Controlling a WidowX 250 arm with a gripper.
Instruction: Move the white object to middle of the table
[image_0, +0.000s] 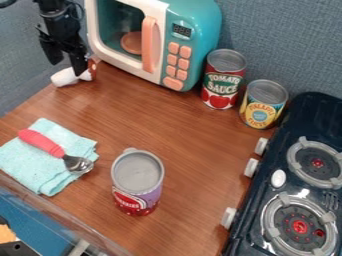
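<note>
One gripper (67, 68) (fingers spread) hangs by the white object (65, 77), near the microwave (202, 25).

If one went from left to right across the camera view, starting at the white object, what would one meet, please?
White object, purple-and-red can, red-labelled can, yellow-labelled can, the stove's farther burner.
</note>
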